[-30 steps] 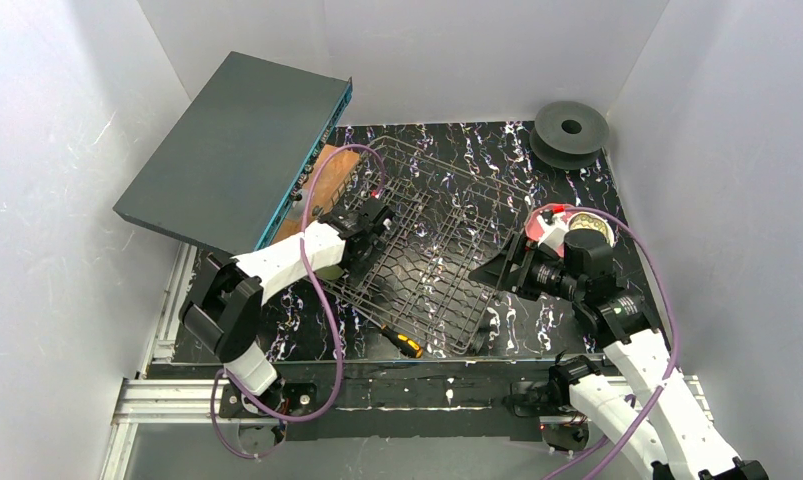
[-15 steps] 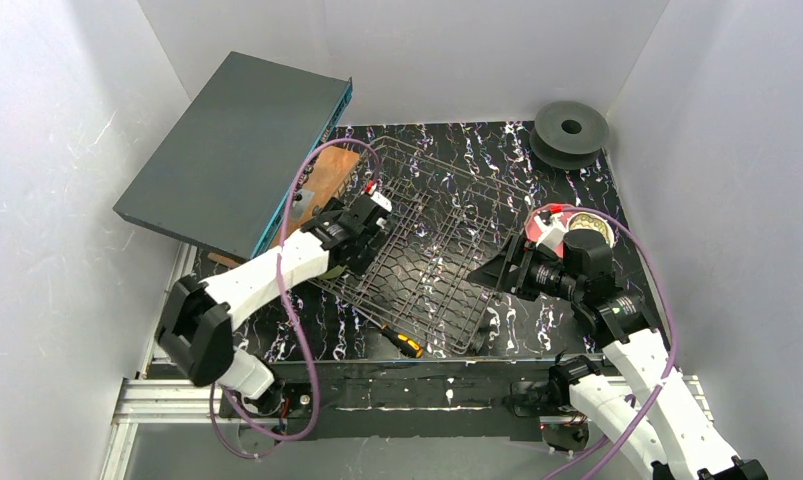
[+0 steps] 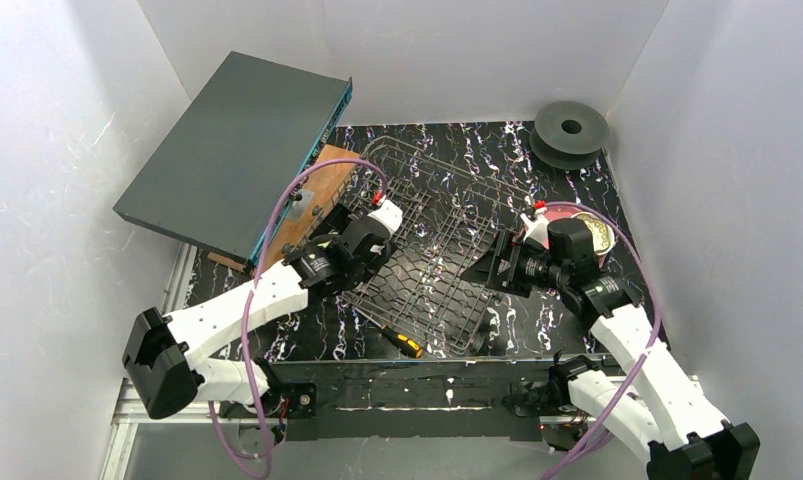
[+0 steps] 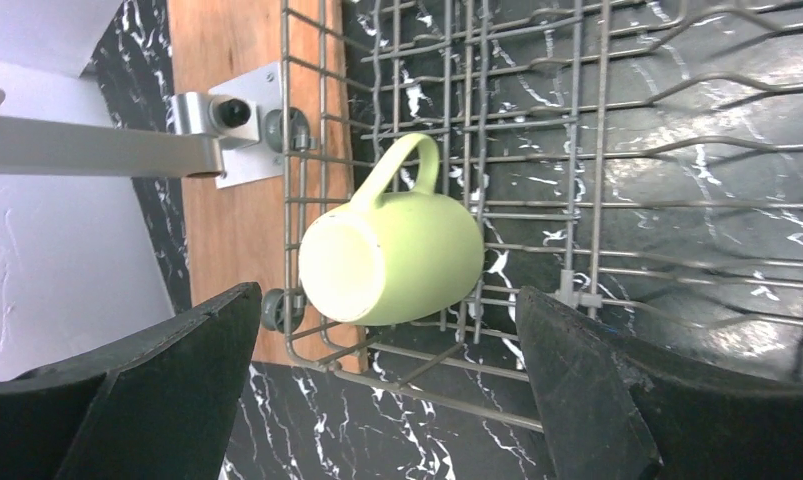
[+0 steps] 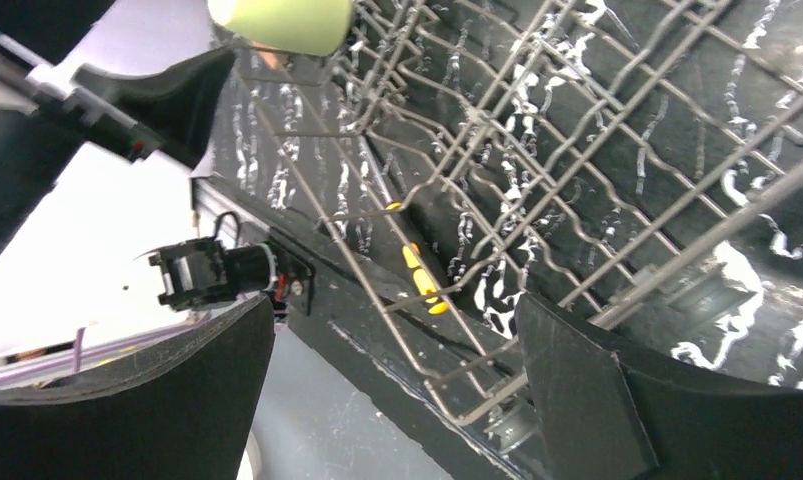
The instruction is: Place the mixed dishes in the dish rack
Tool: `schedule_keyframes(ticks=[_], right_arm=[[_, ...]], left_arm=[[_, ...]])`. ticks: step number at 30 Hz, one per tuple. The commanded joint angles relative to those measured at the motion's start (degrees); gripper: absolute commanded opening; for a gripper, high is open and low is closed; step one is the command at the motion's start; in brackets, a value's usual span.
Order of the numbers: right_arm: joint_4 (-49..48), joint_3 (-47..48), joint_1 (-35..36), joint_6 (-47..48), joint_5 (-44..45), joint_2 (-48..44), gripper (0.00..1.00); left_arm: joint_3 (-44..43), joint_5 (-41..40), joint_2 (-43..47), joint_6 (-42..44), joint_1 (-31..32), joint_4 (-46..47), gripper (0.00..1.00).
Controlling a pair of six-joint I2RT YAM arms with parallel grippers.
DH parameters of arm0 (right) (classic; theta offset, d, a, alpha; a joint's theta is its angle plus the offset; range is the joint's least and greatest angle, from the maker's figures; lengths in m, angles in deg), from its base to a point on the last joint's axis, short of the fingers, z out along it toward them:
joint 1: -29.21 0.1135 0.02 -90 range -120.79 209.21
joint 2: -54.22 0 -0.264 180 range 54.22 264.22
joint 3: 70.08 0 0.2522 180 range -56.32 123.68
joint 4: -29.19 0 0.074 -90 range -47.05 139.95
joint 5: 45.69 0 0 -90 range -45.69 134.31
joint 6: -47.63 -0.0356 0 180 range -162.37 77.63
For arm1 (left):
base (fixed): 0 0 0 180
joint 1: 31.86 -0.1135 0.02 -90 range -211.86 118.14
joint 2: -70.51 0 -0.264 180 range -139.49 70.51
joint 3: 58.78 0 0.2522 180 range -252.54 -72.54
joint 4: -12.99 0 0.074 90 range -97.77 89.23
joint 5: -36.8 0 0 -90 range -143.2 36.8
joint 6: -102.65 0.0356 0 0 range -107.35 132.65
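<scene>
1. Here, far left: grey box (image 3: 232,150) tipped up on one edge, wooden board (image 3: 327,180) tucked beneath it, just beside the dish rack (image 3: 442,240).
2. Next along: left gripper (image 4: 387,340) hovering over the rack's left corner, jaws spread wide, gripping nothing.
3. Directly under those jaws: yellow-green mug (image 4: 392,255), lying on its side on the rack's wires, base toward the wrist camera, touching neither jaw.
4. Centre, near edge: screwdriver (image 3: 404,343) on the table (image 3: 322,325), just outside the rack.
5. Right of the rack: right gripper (image 5: 395,305), jaws likewise wide apart and holding nothing, aimed low at the rack's near side.
6. Just beyond it: pink plate (image 3: 567,208), outside the rack, partly hidden, something pale resting in it, too obscured to name.
7. Far right, back corner: black spool (image 3: 571,128).
8. Judged from the scene: one mug loaded and let go, more dishes waiting. Next move likely calling for a lift of the left gripper clear of the mug, and a turn of the right gripper toward the plate, with a pinch on a rim rather than a flat face.
</scene>
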Motion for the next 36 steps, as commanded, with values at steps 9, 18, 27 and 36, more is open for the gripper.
schedule_keyframes(ticks=[9, 18, 27, 36], right_arm=[[9.4, 17.0, -0.3, 11.8, 24.8, 2.5, 0.98], [8.5, 16.8, -0.8, 10.1, 42.0, 4.2, 0.98], [21.7, 21.7, -9.5, -7.2, 60.8, 10.2, 0.98], [21.7, 13.2, -25.5, -5.0, 56.5, 6.6, 0.96]], left_arm=[[0.9, 21.6, 9.7, -5.7, 1.7, 5.8, 0.98], [1.1, 22.8, 11.9, -6.9, 2.2, 7.4, 0.98], [0.1, 23.0, 13.4, -6.9, 2.3, 6.2, 0.98], [0.6, 24.9, 16.1, -9.3, 2.2, 7.2, 0.98]])
